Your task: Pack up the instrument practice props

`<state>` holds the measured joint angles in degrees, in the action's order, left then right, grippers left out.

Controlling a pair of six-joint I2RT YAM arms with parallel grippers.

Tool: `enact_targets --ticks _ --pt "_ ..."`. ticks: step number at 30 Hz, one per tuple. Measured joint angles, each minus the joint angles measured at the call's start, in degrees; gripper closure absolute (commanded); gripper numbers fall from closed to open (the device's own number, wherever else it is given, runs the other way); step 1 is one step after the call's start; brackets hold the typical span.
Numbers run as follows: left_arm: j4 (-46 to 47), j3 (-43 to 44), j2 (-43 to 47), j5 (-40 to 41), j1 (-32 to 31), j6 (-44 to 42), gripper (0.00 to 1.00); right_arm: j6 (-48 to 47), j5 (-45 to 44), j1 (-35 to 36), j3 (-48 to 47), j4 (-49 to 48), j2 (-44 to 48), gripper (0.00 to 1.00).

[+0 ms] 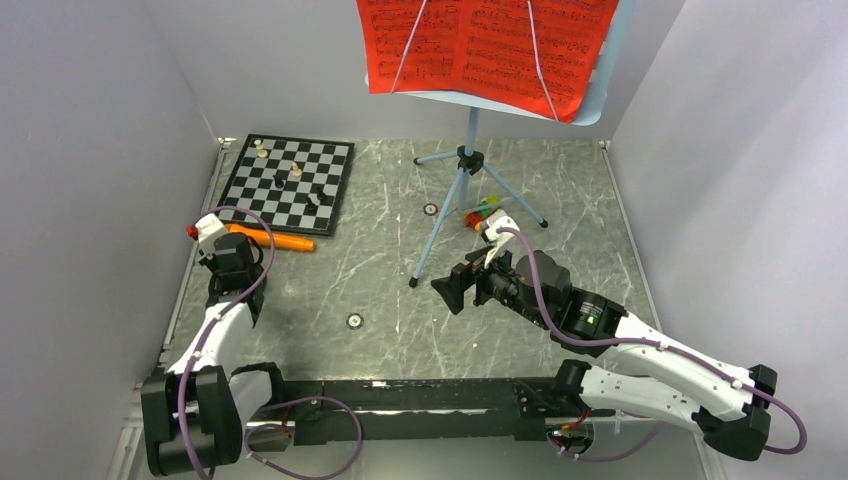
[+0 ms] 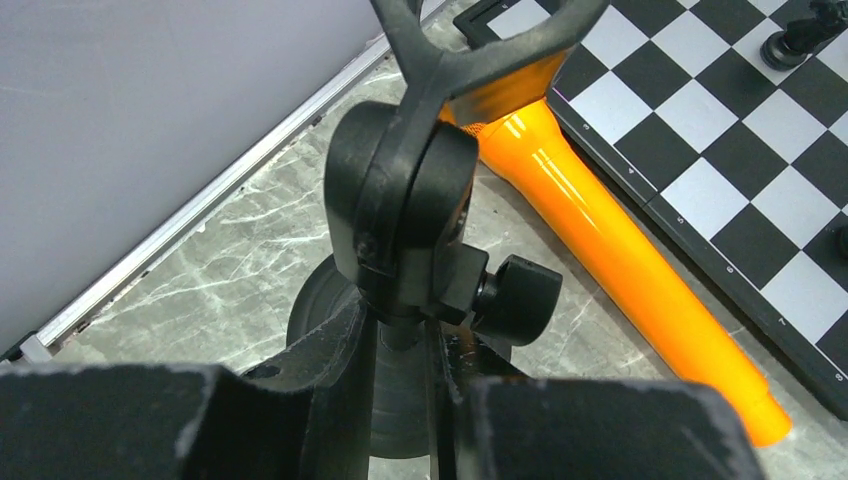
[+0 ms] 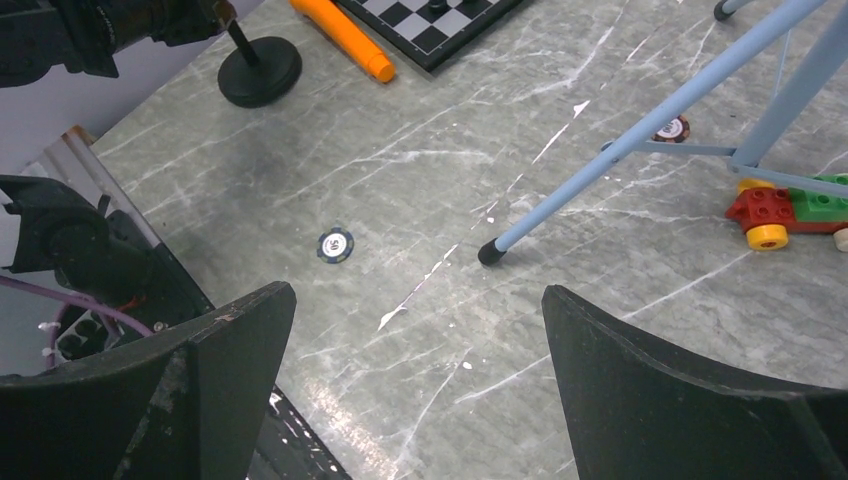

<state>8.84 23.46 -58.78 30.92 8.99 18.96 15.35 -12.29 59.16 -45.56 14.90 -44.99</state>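
Note:
The black microphone stand [image 2: 400,200] stands on its round base [image 3: 260,72] at the left. My left gripper [image 2: 405,345] is opening slightly around its stem just below the clip; it also shows in the top view [image 1: 230,252]. The orange microphone [image 2: 600,230] lies on the table along the chessboard's edge, its head hidden behind the stand's clip; it shows in the top view too [image 1: 272,240]. The light-blue music stand [image 1: 468,140] stands upright at the back, with the red sheet-music pages [image 1: 480,45] on it. My right gripper [image 1: 452,290] is open and empty near one tripod leg [image 3: 640,140].
A chessboard [image 1: 290,180] with a few pieces lies at the back left. A small colourful toy car [image 1: 483,213] sits under the tripod. Two poker chips [image 1: 354,321] [image 1: 430,209] lie on the marble table. Grey walls close in the left, back and right.

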Motion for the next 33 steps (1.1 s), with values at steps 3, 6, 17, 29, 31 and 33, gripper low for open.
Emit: enact_targets --ticks 3,6,17,29,31,33 --pt "0.24 0.00 -0.31 -0.31 0.04 0.68 0.48 -0.24 -0.02 0.00 0.00 0.00 0.00 0.00" --pt "-0.79 0.04 -0.24 -1.46 0.09 1.55 0.33 -0.42 -0.02 0.00 0.00 0.00 0.00 0.00" --pt "-16.50 5.53 10.54 -1.97 -3.89 5.79 0.01 -0.44 0.02 0.00 0.00 -0.11 -0.28 0.00" --pt "-33.66 13.00 33.18 0.98 -13.42 6.14 0.01 -0.39 1.84 -0.04 -0.22 -0.46 -2.27 0.00" --pt "-34.47 16.63 32.85 0.72 -14.71 5.97 0.04 -0.35 2.23 -0.04 -0.33 -0.50 -2.82 0.00" --pt "-34.71 20.70 31.69 -0.24 -17.05 5.84 0.05 -0.17 2.38 -0.04 -0.35 -0.59 -3.45 0.00"
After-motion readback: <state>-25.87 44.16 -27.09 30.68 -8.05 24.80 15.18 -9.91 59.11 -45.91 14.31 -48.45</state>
